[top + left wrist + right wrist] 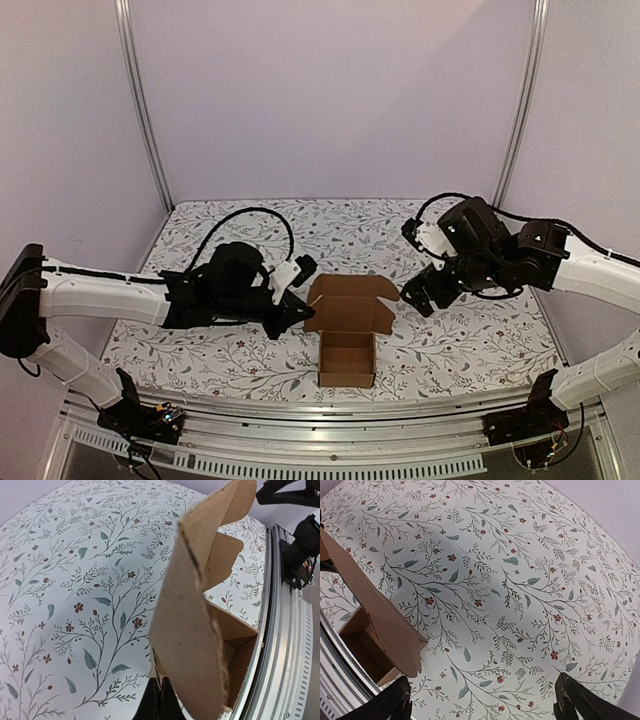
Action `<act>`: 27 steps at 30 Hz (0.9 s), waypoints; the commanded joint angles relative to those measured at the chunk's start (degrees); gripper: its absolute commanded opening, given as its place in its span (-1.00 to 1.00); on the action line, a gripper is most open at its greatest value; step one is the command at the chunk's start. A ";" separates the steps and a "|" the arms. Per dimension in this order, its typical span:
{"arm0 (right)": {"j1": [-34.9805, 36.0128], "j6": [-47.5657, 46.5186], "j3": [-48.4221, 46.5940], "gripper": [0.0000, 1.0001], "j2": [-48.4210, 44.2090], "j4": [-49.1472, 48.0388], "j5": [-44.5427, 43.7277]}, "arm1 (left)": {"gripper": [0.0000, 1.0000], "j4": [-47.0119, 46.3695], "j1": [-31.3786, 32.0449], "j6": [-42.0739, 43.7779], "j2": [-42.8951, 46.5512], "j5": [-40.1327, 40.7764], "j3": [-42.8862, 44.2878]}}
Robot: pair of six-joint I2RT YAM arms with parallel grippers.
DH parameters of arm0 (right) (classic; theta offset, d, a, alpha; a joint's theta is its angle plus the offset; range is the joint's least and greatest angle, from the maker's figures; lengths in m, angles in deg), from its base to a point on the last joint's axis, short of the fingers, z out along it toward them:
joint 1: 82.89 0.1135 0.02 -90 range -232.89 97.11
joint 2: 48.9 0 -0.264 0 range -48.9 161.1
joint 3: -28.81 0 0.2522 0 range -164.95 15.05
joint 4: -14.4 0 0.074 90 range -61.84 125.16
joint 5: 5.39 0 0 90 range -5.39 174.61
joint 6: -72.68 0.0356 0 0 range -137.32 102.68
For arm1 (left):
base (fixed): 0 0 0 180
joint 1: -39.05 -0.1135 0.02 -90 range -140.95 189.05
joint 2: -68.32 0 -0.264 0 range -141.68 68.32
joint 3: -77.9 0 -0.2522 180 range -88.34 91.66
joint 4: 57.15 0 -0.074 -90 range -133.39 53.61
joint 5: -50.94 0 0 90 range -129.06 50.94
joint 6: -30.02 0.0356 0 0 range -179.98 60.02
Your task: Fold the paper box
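Note:
The paper box (347, 345) is a small brown carton standing near the table's front edge, its mouth open and its lid (350, 302) tilted up and back. My left gripper (299, 313) is shut on the lid's left edge. In the left wrist view the cardboard flap (190, 630) rises from between the closed fingers (152, 705). My right gripper (421, 294) hovers open to the right of the lid, apart from it. Seen from the right wrist, its wide-spread fingers (395, 702) hold nothing, and the box (380, 620) lies off to the left.
A floral cloth (450, 340) covers the table. An aluminium rail (330, 405) runs along the near edge just in front of the box. Two metal frame posts (145, 110) stand at the back corners against the plain walls.

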 commanded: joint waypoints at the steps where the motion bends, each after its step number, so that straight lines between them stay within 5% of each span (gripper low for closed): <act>1: -0.55 9.02 9.82 0.98 -6.45 -11.39 2.93 | -1.00 1.62 0.94 -0.44 1.33 1.24 0.22; 10: -0.60 13.85 17.79 0.62 -6.97 -21.42 17.35 | -1.00 1.45 1.03 -0.87 1.55 2.31 -0.16; 27: -0.64 16.27 17.13 -0.24 3.86 -28.60 22.68 | -1.00 2.09 1.04 -1.11 1.70 2.83 -0.31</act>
